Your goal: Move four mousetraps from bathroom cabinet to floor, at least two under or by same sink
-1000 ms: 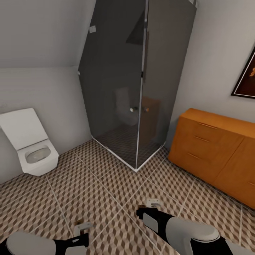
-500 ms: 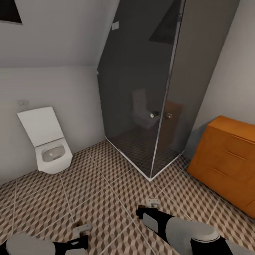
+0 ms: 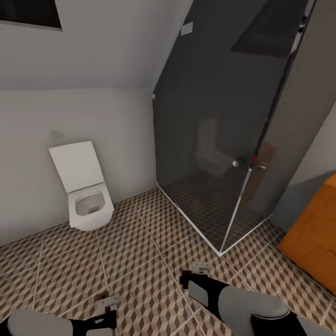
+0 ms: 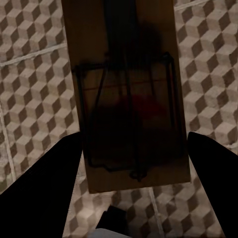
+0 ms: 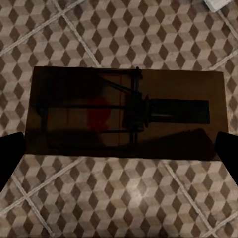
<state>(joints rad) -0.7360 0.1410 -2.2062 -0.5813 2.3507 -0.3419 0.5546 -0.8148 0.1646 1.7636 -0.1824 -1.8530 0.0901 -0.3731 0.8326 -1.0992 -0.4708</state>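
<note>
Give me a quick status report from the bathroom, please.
Left gripper shut on a mousetrap; right gripper shut on another mousetrap. Both held over bathroom floor. Toilet and shower enclosure ahead, cabinet at right.

White toilet (image 3: 87,196) against the pale left wall (image 3: 28,154), lid raised, bowl open. Small flush plate (image 3: 56,135) on the wall just above and beside the lid. Dark glass shower enclosure (image 3: 224,126) in the corner, taller than the view; pale metal frame along its base and front edge. Two small round knobs (image 3: 236,163) by the door edge, a dim reflection of the toilet in the glass. Darker tiled shower floor (image 3: 210,200) inside. Sloped ceiling above; dark window corner (image 3: 30,11) at upper left.
</note>
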